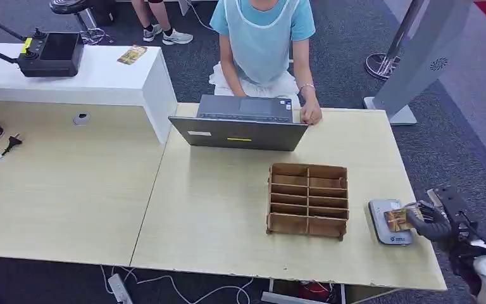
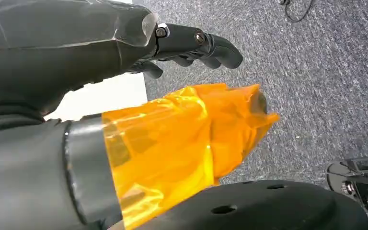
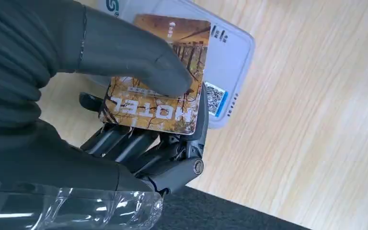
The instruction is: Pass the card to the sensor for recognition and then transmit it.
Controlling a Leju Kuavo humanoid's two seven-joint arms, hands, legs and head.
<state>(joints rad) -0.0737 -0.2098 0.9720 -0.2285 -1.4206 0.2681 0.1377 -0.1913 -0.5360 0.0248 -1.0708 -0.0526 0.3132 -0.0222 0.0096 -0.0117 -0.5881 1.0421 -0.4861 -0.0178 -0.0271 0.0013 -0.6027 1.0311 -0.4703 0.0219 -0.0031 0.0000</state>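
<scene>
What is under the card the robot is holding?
Under the card, held by the right hand, sits the grey sensor on the table. The card and the hand cover much of the sensor's top.

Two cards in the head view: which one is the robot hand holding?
The card over the grey sensor at the table's right edge, held by the right robot hand. The other card lies untouched on the white counter, far left.

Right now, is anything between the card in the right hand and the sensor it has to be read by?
Nothing visible. The right hand pinches the card directly over the grey sensor at the table edge; the wooden divider box stands apart, beside the sensor.
</scene>
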